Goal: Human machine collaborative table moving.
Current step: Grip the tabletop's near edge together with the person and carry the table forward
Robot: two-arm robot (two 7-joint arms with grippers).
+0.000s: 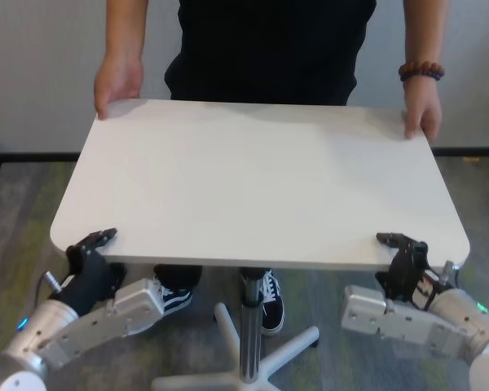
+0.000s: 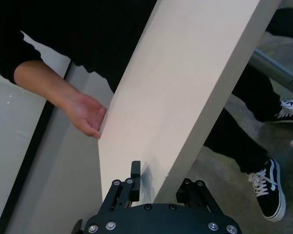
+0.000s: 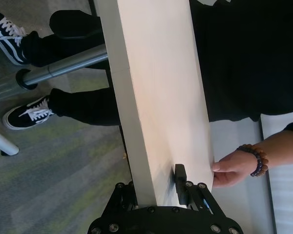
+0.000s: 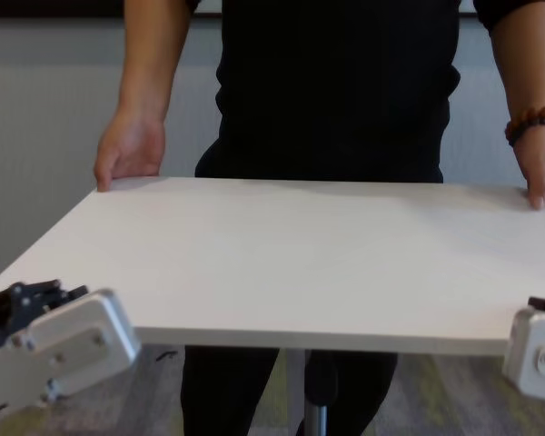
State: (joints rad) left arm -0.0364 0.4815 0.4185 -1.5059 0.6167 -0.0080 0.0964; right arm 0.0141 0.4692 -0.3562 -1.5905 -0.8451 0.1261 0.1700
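The white table [image 1: 261, 179] stands on a silver pole [image 1: 250, 326]. The human [image 1: 269, 41], in a black shirt with a brown beaded bracelet [image 1: 421, 72], stands at the far side with a hand on each far corner. My left gripper [image 1: 98, 242] is shut on the table's near left corner. The left wrist view shows it [image 2: 158, 187] with one finger on top of the tabletop [image 2: 176, 87] and one underneath. My right gripper [image 1: 399, 244] is shut on the near right corner in the same way, as the right wrist view shows [image 3: 154, 187].
The pole ends in a white star-shaped base [image 1: 297, 346] on grey-green carpet. The human's black and white shoes [image 1: 269, 301] stand close to the base under the tabletop. A pale wall runs behind the human.
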